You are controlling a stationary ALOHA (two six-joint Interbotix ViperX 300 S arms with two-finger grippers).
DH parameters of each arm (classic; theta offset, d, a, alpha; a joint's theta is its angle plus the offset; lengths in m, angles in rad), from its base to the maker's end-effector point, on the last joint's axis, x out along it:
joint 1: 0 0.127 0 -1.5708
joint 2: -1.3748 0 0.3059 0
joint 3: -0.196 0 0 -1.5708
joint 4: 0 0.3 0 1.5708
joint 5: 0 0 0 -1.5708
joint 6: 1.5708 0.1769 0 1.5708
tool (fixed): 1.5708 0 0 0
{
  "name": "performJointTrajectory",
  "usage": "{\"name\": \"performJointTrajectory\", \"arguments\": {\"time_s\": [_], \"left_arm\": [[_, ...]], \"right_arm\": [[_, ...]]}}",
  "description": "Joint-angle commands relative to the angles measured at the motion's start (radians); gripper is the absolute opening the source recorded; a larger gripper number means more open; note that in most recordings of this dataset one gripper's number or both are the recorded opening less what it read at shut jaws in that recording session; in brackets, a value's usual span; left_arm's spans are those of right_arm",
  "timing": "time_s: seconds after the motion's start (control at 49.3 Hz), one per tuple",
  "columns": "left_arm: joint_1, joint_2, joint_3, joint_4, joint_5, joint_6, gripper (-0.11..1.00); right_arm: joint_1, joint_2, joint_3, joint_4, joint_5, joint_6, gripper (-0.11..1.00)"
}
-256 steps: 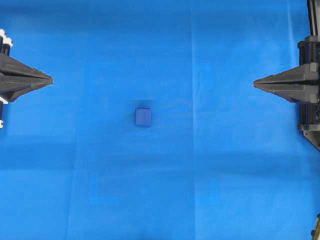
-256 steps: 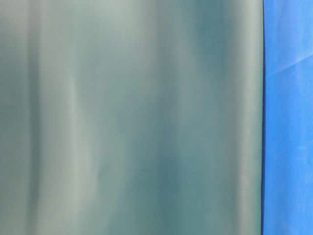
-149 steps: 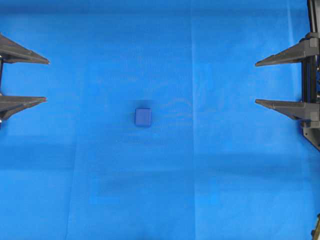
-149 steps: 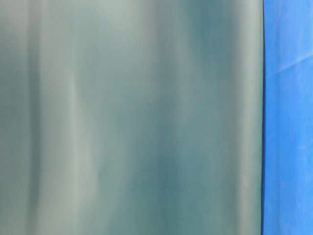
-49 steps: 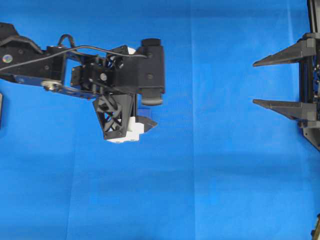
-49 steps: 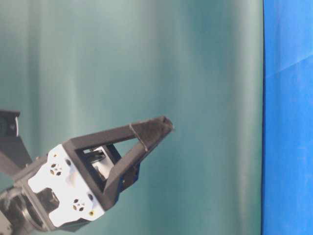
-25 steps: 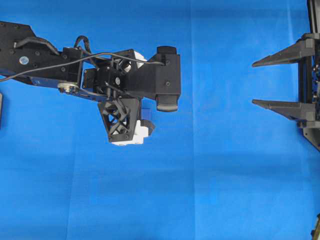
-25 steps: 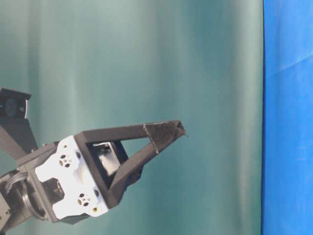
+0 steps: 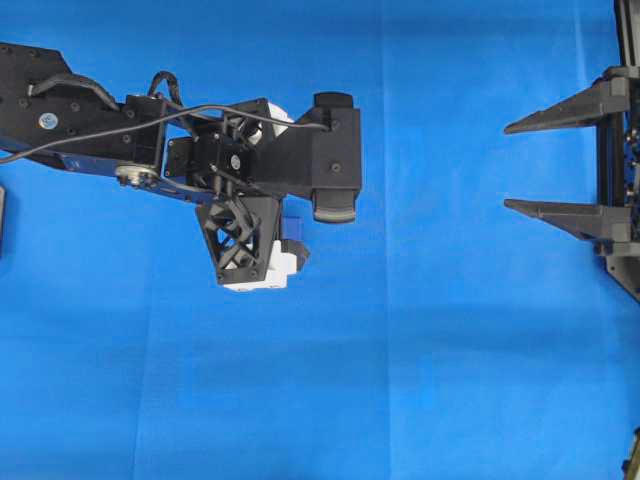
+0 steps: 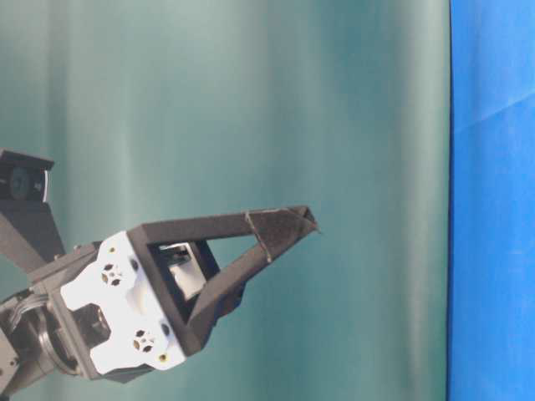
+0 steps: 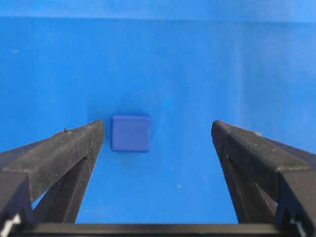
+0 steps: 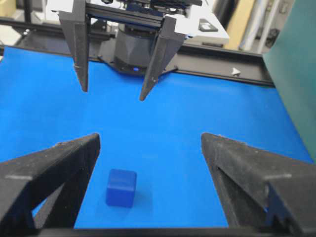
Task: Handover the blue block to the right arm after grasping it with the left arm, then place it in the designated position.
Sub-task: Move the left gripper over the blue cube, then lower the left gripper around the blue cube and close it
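Left arm (image 9: 120, 135) reaches out over the middle of the surface (image 9: 430, 350), its tool (image 11: 157, 136) pointing down at the blue cloth. Fingers are spread wide. In the left wrist view the block (image 11: 131, 133) sits flat on the cloth between them, off-centre: just beside the inner edge of the finger on that view's left (image 11: 74, 148), a thin strip of cloth showing between, and well apart from the other finger (image 11: 252, 153). Nothing is gripped.

From overhead the tool body covers most of the block (image 9: 290, 227); only a sliver of dark blue shows at the edge of the white end block (image 9: 268, 270).

Right wrist view: the block (image 12: 121, 187) stands alone on the cloth with the left tool's fingertips (image 12: 144, 94) above and behind it, not touching. Whether the tips have reached block height cannot be told from this angle.

Table-level view shows only the left tool (image 10: 284, 225) side-on against a teal backdrop (image 10: 334, 100); block not visible there.

Right arm (image 9: 622, 180) sits at the far edge of the surface, its tool (image 9: 510, 166) level and aimed toward the middle, fingers spread wide, holding nothing. Between it and the left tool lies a broad stretch of bare cloth. Open cloth lies on every side of the block; the cloth edge is well away from it.
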Motion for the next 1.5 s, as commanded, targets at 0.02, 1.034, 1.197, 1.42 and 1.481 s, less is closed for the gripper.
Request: {"name": "performJointTrajectory", "arguments": {"time_s": [0.02, 1.034, 1.197, 1.42, 1.481], "left_arm": [[-0.003, -0.029, -0.021, 0.002, -0.002, -0.002, 0.93], [-0.002, -0.017, -0.005, 0.008, -0.011, -0.005, 0.93], [-0.003, 0.002, 0.04, 0.008, -0.063, -0.008, 0.93], [0.005, 0.054, 0.155, 0.008, -0.195, -0.008, 0.93], [0.006, 0.077, 0.189, 0.008, -0.233, -0.008, 0.93]], "right_arm": [[-0.002, 0.006, -0.026, 0.003, -0.005, -0.002, 0.97], [-0.002, 0.012, -0.026, 0.005, -0.005, -0.002, 0.97], [-0.002, 0.017, -0.025, 0.003, -0.008, -0.002, 0.97], [-0.002, 0.02, -0.025, 0.003, -0.009, -0.002, 0.97], [-0.002, 0.021, -0.023, 0.003, -0.008, -0.002, 0.97]]}}
